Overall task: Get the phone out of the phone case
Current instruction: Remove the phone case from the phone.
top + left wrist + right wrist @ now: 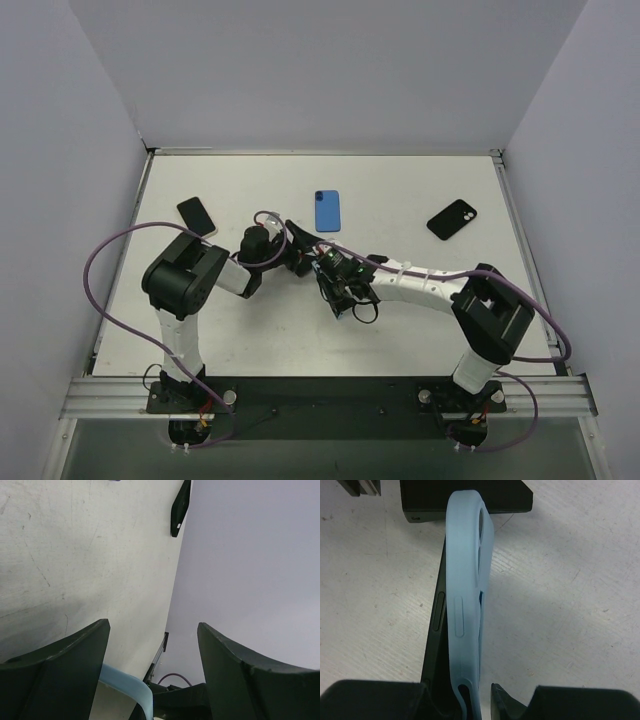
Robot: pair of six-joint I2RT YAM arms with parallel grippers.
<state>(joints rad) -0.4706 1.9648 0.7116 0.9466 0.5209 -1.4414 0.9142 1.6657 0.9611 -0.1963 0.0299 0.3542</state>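
Nearest the bases, we find the right gripper (470,702) over the middle of the table (420,185), its jaws set narrow. The phone (436,625) and the phone case (467,595) both pass on edge between its fingers (370,700). The phone's dark side, with its buttons, lies just beside one finger. A thin sliver of table shows between the case and the other finger. We cannot tell whether the pads press on either item.

The pale blue case is partly peeled off. Close to the right gripper it runs along the phone's edge. Farther out it bows away from the phone, and its open rim curls toward a dark block (465,497) at the top of the right wrist view.

Just beyond, the left gripper (154,625) faces the right one. Its jaws stand wide apart and clamp nothing. A rounded corner of the case shows low between them, just beside the inner face of one finger (65,665). The other finger is well apart from it.

Farther back on the table lie three flat items, well apart from each other:
- a black handset (197,215) to the left
- a blue handset (327,210) in the middle
- a dark device (452,219) to the right, with a camera corner showing
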